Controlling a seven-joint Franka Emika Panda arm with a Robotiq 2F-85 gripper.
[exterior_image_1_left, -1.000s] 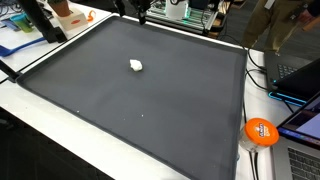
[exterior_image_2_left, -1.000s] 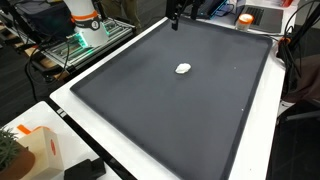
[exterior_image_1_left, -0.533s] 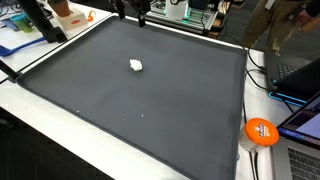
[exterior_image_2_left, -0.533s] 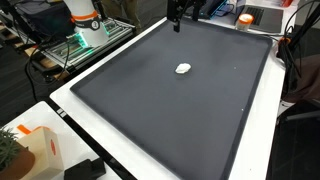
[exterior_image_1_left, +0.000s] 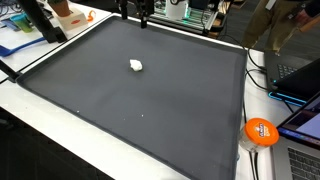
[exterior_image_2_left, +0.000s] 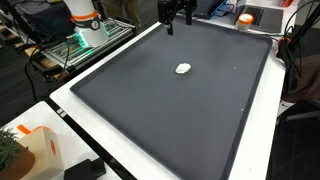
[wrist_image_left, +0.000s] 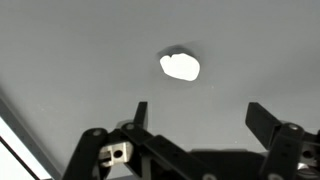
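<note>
The gripper (exterior_image_1_left: 134, 14) hangs over the far edge of the dark mat (exterior_image_1_left: 160, 110), its two fingers spread wide with nothing between them, as the wrist view (wrist_image_left: 200, 115) makes plain. The small white lump (exterior_image_1_left: 136, 66) lies alone on the mat, well apart from the gripper and nearer than it, in the mat's far half. Off the mat's near right corner sits an orange-lidded jar (exterior_image_1_left: 261, 132) on the white table (exterior_image_1_left: 60, 125).

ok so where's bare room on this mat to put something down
The mat is bare but for a white lump. Widest free patch: from the lump to the near edge. Crowded: the far edge by the open fingers, and the strip by the orange-lidded jar.
</note>
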